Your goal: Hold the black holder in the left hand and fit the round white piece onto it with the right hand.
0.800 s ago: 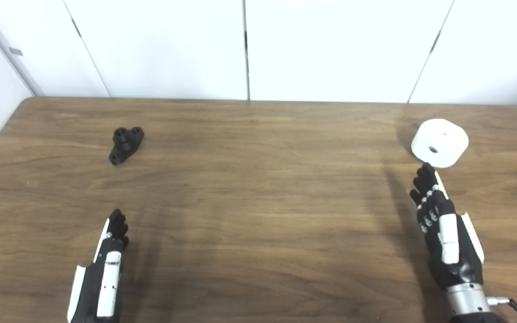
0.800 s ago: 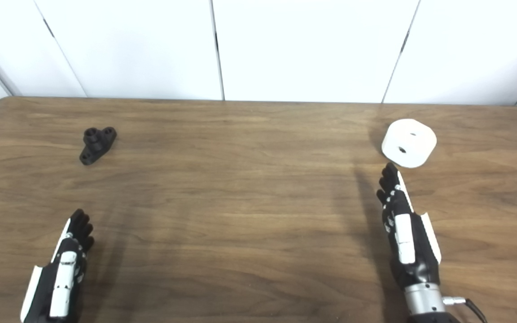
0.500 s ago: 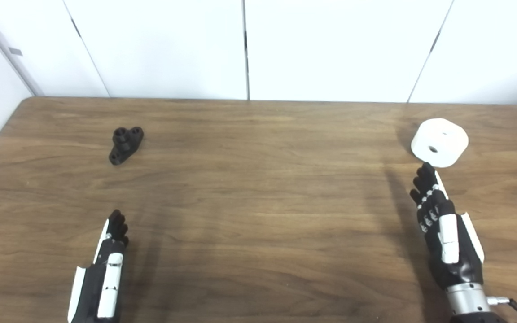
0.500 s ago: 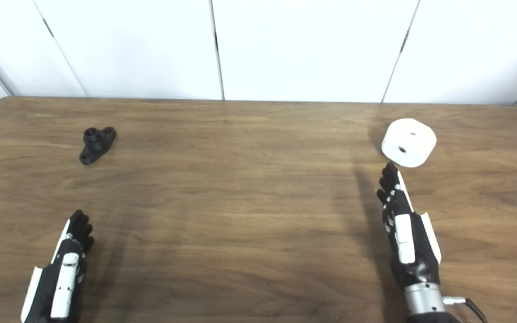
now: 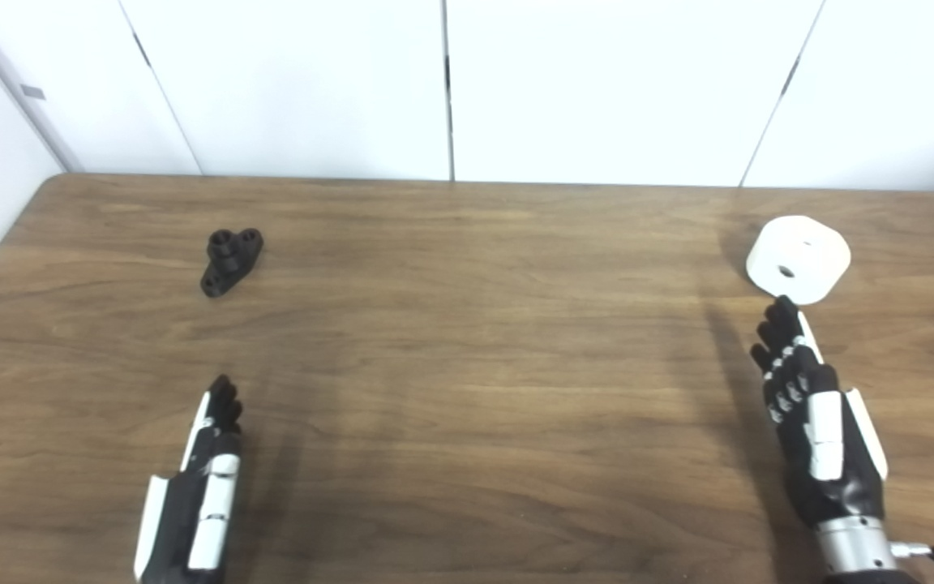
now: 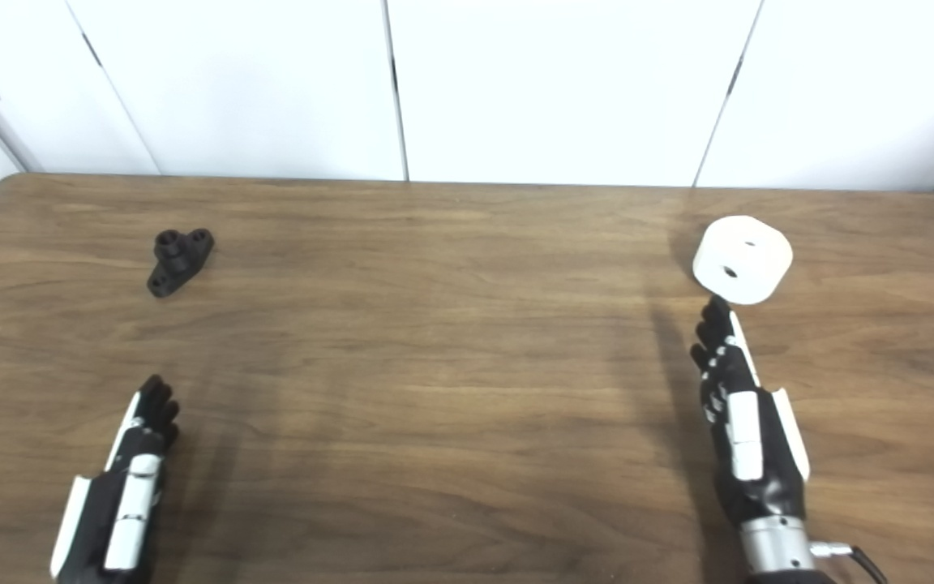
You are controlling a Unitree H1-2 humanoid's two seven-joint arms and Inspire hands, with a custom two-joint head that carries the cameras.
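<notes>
- Right hand [image 5: 811, 405] stands edge-on over the surface [image 5: 467, 365] near its right edge, fingers [image 5: 777, 328] straight and side by side, pointing toward the far edge; it holds nothing.
- Its fingertips reach just to the near rim of the white piece [image 5: 798, 258]; whether they touch it cannot be told.
- White piece: a thick round disc with a hole at its middle and a smaller one beside it, tipped a little toward the camera, in the far right corner region of the surface.
- Left hand [image 5: 195, 495] lies low by the near edge on the left side, also edge-on, fingers stretched forward and close together, empty.
- Holder [image 5: 229, 261]: a small black part with round sockets, resting on the surface toward the far left, well apart from the left hand and straight ahead of it.
- Holder and white piece lie at opposite sides of the surface, well apart, with bare wood grain between them.
- Behind the far edge stand white wall panels [image 5: 313, 81] with dark seams.
</notes>
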